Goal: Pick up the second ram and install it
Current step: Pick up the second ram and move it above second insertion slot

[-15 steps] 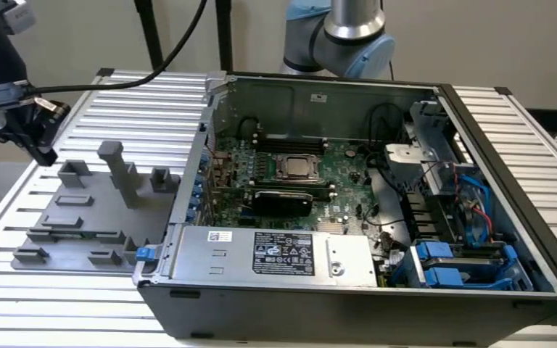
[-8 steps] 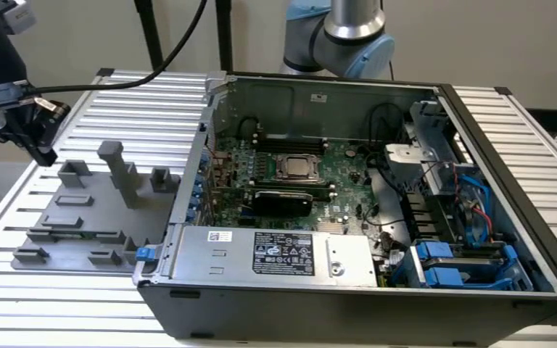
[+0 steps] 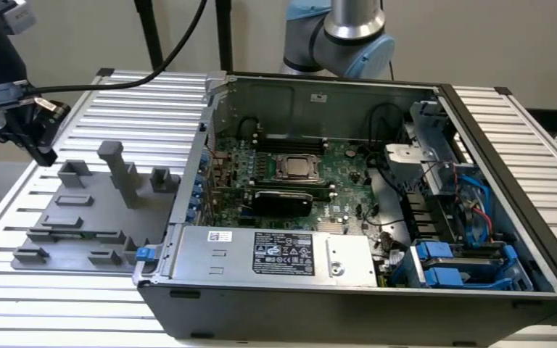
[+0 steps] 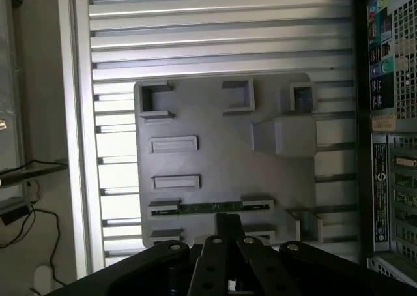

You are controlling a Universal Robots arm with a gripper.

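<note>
A ribbed metal table carries everything here. In the exterior view the open computer case lies on its side with the motherboard facing up and the CPU socket in the middle, laid out, I'd say, so parts can be pressed in from above. Just beside the case, on the exterior view's left, sits the grey fixture plate, its blocks and slots there to park components in known spots. The gripper hangs above the plate's far left corner, clear of everything, with nothing visibly in its grasp; it's closed. The second ram lies low on the plate toward the near edge, well apart from the tool. Over to the wrist view, looking down: the second ram shows as a thin green strip standing on edge, each end seated in a grey holder, likely so its long top edge is offered for a pinch. The gripper lines up over that strip but is not touching it. The pick-up isn't made yet.
</note>
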